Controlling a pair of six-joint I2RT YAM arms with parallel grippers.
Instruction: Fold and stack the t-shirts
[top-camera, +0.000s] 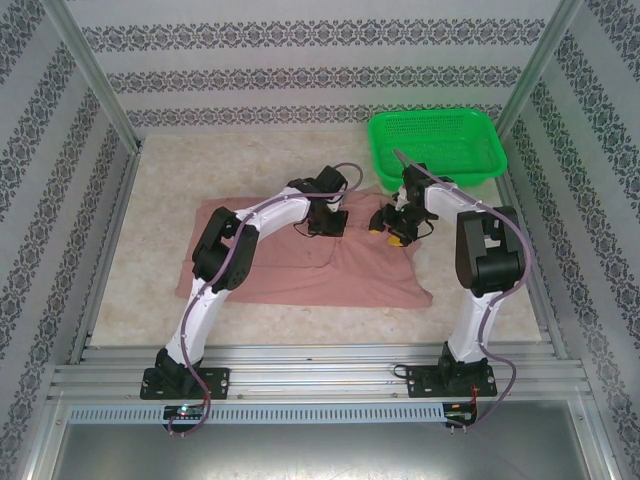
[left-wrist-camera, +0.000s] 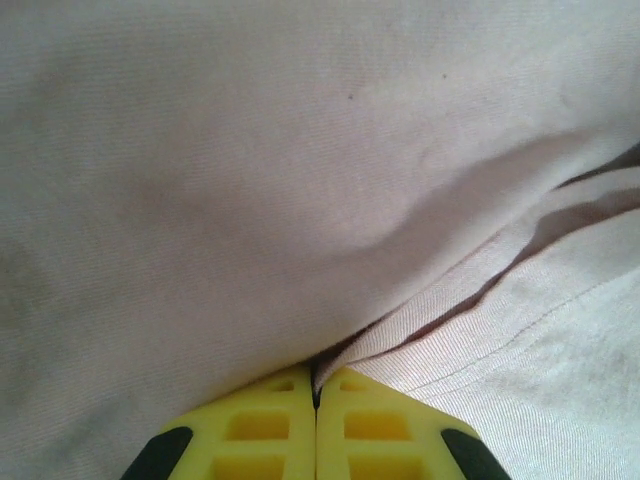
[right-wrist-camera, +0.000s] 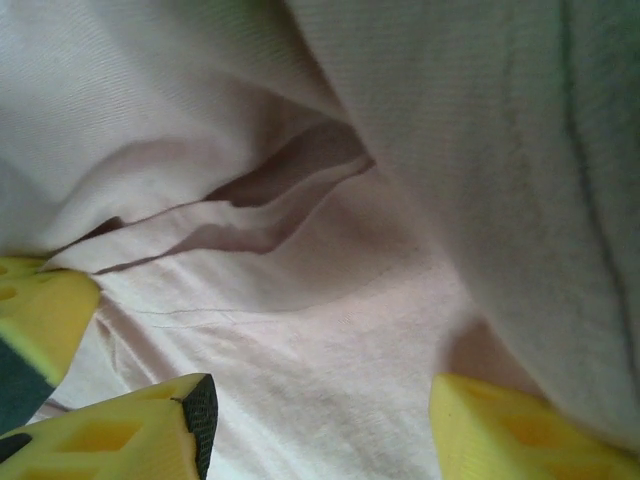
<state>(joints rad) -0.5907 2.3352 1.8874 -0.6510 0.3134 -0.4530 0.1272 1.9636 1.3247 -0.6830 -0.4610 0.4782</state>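
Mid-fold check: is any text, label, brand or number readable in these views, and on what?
None readable.
The t-shirt shows plain pink cloth in all three views, with no lettering or tag legible.
The green basket carries no label.
The wallpaper is ornament only.

The t-shirt (top-camera: 300, 275) is salmon pink, the tabletop (top-camera: 160, 200) mottled beige, the basket (top-camera: 437, 150) beyond the t-shirt green mesh.

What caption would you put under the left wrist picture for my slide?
Left gripper pinched shut on a fold of the pink t-shirt.
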